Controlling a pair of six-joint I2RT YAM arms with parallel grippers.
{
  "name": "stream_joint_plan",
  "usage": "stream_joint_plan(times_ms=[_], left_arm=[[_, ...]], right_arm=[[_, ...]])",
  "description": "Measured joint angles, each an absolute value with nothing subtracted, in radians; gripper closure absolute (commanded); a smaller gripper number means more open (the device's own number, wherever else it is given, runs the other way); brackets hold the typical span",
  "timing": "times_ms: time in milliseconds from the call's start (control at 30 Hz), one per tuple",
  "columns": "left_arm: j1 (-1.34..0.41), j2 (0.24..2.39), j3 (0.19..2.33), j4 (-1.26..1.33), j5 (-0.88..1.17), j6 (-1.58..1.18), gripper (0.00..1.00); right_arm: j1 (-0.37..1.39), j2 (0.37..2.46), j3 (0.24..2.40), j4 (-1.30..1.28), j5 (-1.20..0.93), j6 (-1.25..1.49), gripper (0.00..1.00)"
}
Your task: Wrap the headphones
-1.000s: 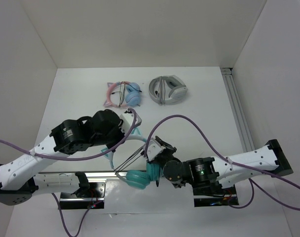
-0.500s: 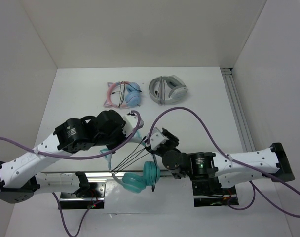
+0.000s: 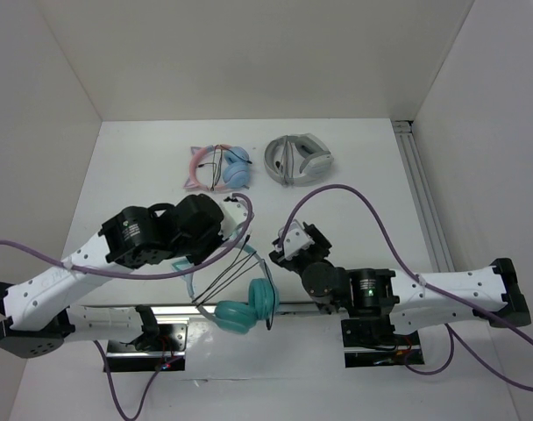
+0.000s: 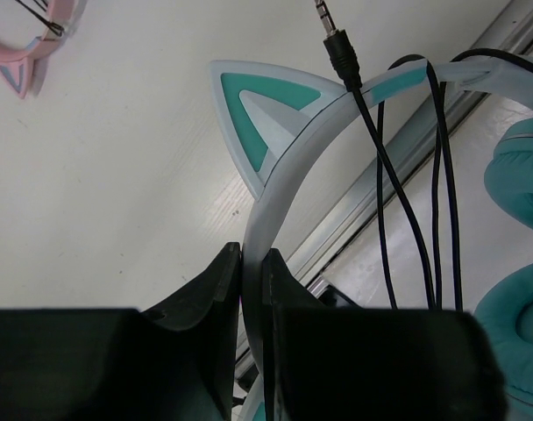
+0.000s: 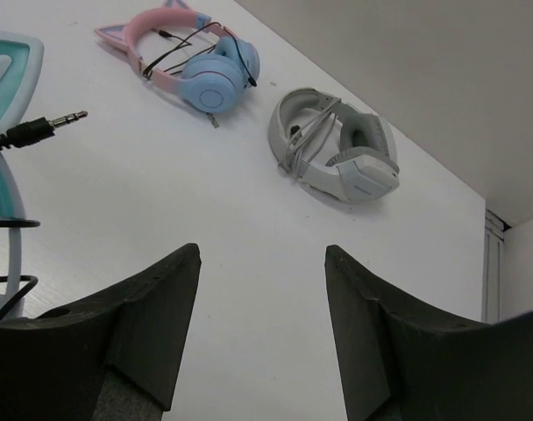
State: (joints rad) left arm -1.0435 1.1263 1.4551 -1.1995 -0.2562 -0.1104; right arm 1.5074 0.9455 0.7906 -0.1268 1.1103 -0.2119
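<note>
The teal headphones (image 3: 249, 307) hang in the air from my left gripper, ear cups low and pale headband (image 4: 280, 167) upward with a cat ear (image 4: 249, 114). My left gripper (image 4: 252, 263) is shut on the headband; in the top view it (image 3: 238, 239) is just above the ear cups. The thin black cable (image 4: 442, 202) runs in several strands across the headband, and its plug (image 4: 337, 44) sticks out free. My right gripper (image 5: 262, 254) is open and empty over bare table, right of the headphones (image 3: 288, 244). The plug (image 5: 47, 123) shows at its left.
The pink-and-blue cat-ear headphones (image 3: 218, 167) and the grey-and-white headphones (image 3: 299, 160) lie at the back of the table, also ahead of the right wrist (image 5: 196, 66) (image 5: 337, 158). A metal rail (image 3: 420, 193) runs along the right edge and another (image 3: 161, 309) along the near edge.
My right gripper has moved up and to the right, away from the ear cups, and is now clear of the cable. The ear cups have swung slightly. The left gripper kept its hold.
</note>
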Motion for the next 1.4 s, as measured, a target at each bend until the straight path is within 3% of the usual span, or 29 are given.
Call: stream_joint_plan(times_ms=[400, 500, 567, 600, 733, 933, 1133, 1400], left_arm=[[-1.050, 1.214, 1.456, -1.219, -0.339, -0.140, 1.00], [-1.051, 1.227, 1.457, -1.189, -0.334, -0.140, 1.00], [-1.051, 1.248, 1.465, -1.168, -0.334, -0.143, 1.00], [-1.051, 1.263, 1.468, -1.151, -0.334, -0.144, 1.00], [-1.039, 1.337, 1.470, -1.074, -0.327, -0.156, 1.00], [-0.915, 1.384, 1.420, -0.883, -0.282, -0.163, 1.00], [-0.842, 1.477, 1.402, -0.665, -0.302, -0.192, 1.00], [-0.795, 1.822, 1.488, -0.443, -0.258, -0.236, 1.00]], right_arm=[[1.460, 0.945, 0.784, -0.123, 1.080, -0.103, 0.30], [1.454, 0.958, 0.835, -0.176, 1.108, -0.023, 0.24], [1.460, 0.991, 0.930, -0.289, 1.196, 0.073, 0.02], [1.464, 1.013, 0.990, -0.363, 1.225, 0.152, 0.00], [1.473, 1.089, 1.266, -0.669, 1.309, 0.456, 0.00], [1.478, 1.076, 1.356, -0.930, 1.366, 0.694, 0.00], [1.477, 1.032, 1.401, -1.005, 1.394, 0.730, 0.00], [1.477, 0.877, 1.408, -0.995, 1.395, 0.713, 0.00]])
